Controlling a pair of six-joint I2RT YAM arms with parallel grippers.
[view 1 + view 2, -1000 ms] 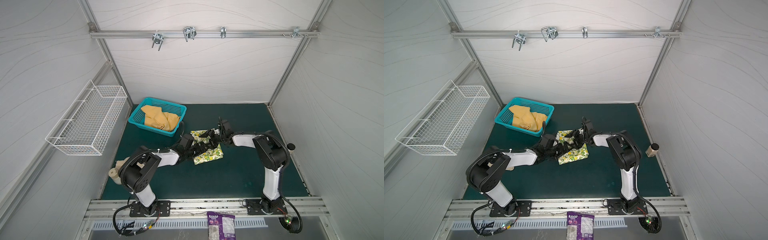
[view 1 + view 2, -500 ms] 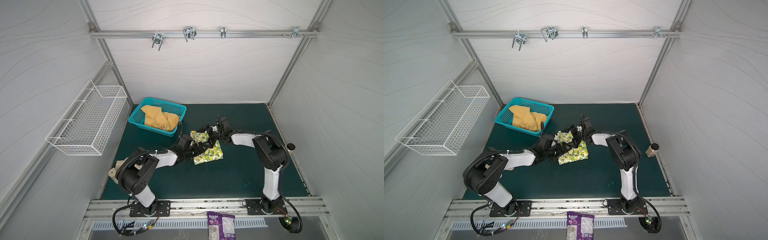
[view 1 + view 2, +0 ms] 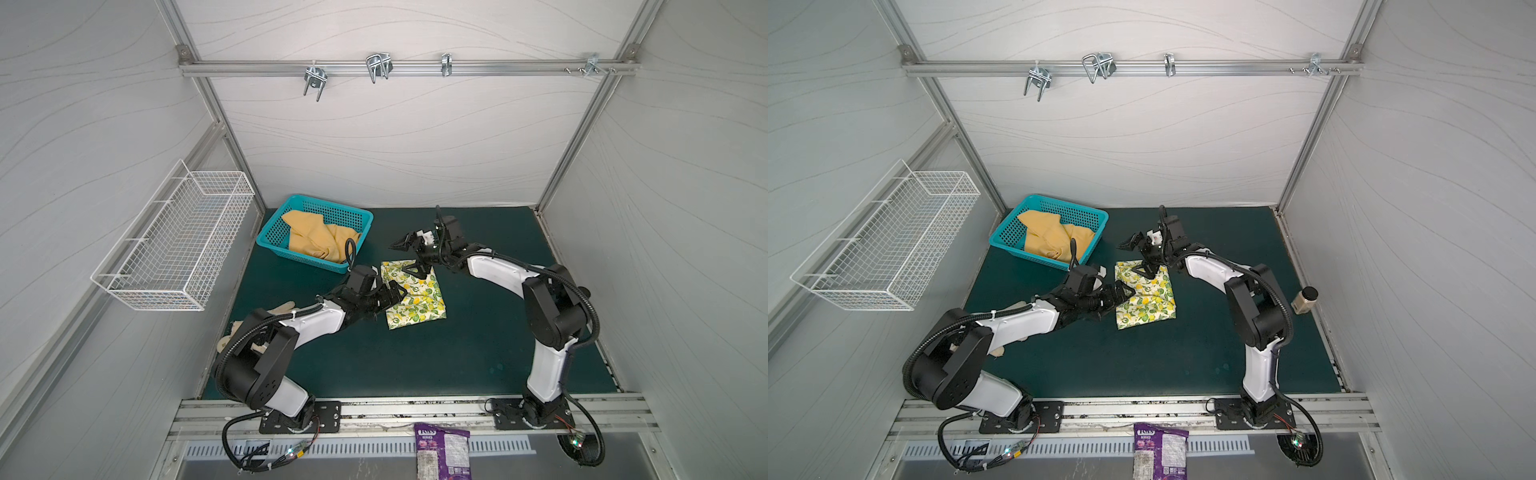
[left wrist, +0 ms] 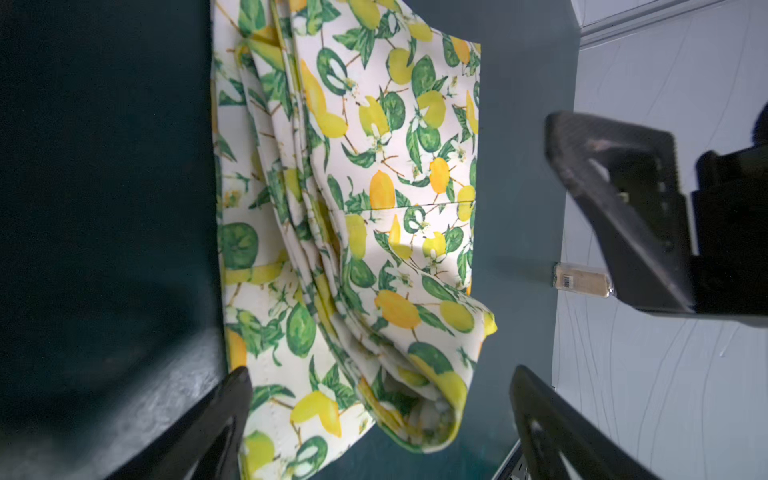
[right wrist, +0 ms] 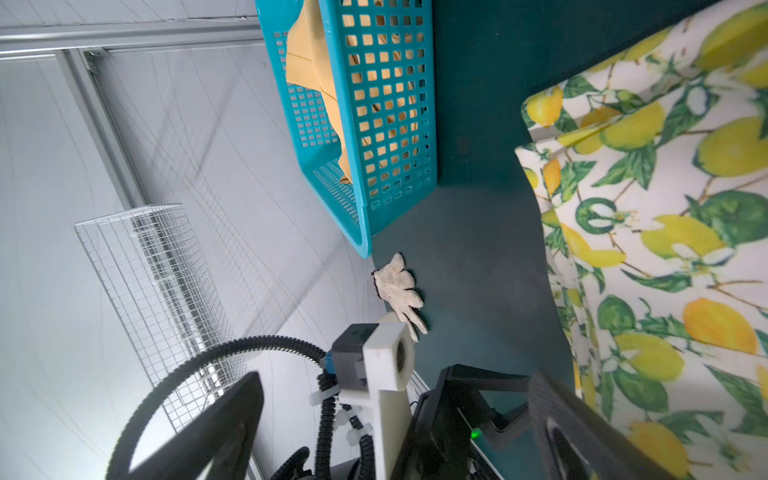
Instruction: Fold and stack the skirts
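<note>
The lemon-print skirt (image 3: 417, 300) (image 3: 1147, 302) lies folded into a small rectangle on the green mat, with a rolled fold (image 4: 419, 365) at its near-left corner. The mustard skirt (image 3: 309, 237) (image 3: 1054, 237) sits crumpled in the teal basket. My left gripper (image 3: 394, 292) (image 4: 380, 384) is open at the lemon skirt's left edge, its fingers either side of that rolled fold without pinching it. My right gripper (image 3: 407, 258) (image 3: 1134, 258) (image 5: 397, 376) is open and hangs over the skirt's far-left corner, holding nothing.
The teal basket (image 3: 360, 233) (image 5: 399, 137) stands at the back left of the mat. A white glove (image 3: 283, 309) (image 5: 400, 287) lies beside my left arm. A wire basket (image 3: 174, 243) hangs on the left wall. A small bottle (image 3: 1306, 300) stands at the right edge, a snack bag (image 3: 442, 451) in front.
My right gripper opened, let go of the lemon skirt and drew back and up toward the far side. The skirt now lies flat and folded. The left gripper stayed open and shifted slightly left.
</note>
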